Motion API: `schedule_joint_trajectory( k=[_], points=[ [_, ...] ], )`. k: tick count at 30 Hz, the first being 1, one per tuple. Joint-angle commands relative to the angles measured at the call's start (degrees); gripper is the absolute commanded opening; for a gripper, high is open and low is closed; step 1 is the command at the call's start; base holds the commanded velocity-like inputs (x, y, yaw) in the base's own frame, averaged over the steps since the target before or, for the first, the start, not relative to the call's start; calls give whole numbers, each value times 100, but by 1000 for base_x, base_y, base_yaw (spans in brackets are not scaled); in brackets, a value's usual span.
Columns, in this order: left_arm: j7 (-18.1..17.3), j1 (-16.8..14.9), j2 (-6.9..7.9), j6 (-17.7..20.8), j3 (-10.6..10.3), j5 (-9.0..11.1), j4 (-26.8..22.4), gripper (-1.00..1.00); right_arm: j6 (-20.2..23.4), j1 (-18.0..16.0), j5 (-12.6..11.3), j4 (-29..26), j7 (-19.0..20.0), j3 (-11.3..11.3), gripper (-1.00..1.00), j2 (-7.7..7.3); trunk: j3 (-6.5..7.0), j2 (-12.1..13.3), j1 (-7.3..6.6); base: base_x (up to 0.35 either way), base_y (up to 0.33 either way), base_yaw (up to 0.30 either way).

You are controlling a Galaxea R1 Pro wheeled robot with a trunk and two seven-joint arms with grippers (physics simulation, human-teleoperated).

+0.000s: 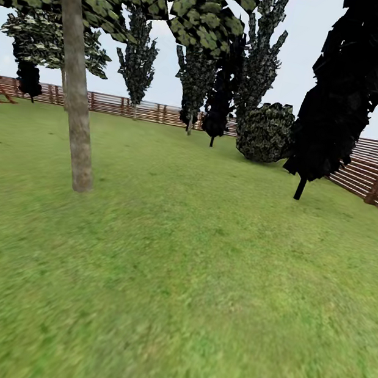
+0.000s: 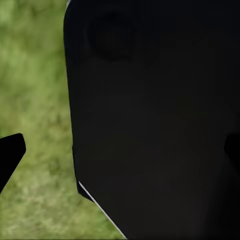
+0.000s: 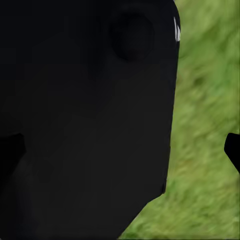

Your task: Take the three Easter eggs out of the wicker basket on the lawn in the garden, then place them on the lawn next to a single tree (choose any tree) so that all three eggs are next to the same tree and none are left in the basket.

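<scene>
Looking out across the lawn (image 1: 184,287), broad and green, running back to a brown slatted fence (image 1: 365,173) along the far and right edges of the garden. Standing at left, the tree (image 1: 74,100) with the grey-beige trunk and green canopy overhead; farther back, slim dark conifers (image 1: 346,86) and a round bush (image 1: 266,132). Seeing no wicker basket and no Easter eggs anywhere on this stretch of grass, so placing the task's things is not possible from here; judging the robot to be in transit, with no egg visibly laid by the tree and every placement apparently left to do. Getting the scene layout from the head view alone; getting from the wrist views close blurred grass beside a large black body panel (image 2: 155,125), plus a dark fingertip (image 2: 10,155) at the frame edge on the left wrist and another (image 3: 233,150) on the right. Jaw spacing: cannot tell for either gripper; nothing visibly held.
</scene>
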Motion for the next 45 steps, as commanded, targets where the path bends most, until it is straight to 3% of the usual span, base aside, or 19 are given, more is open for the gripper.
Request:
schedule_joint_trajectory(
  k=[1,8,22,32,45],
  points=[
    [0,33,11,-33,9,18,-33,100,-9,-34,33,-33,0,33,100,-24,-3,-2,0,0,0,0],
    [0,52,17,-53,17,17,-144,100,-123,-242,35,-118,-24,35,100,-29,-3,-2,0,0,0,0],
    [-1,52,14,-53,17,17,-149,100,-123,-248,42,-108,-1,50,100,-21,-3,-2,0,0,0,0],
    [-6,52,11,-53,12,17,-390,100,-138,-247,410,-119,9,45,100,-20,-3,-2,0,0,0,0],
    [-45,52,-23,-6,20,17,-440,100,-141,-247,445,-115,0,40,100,2,-3,-2,0,0,0,0]
  ],
)
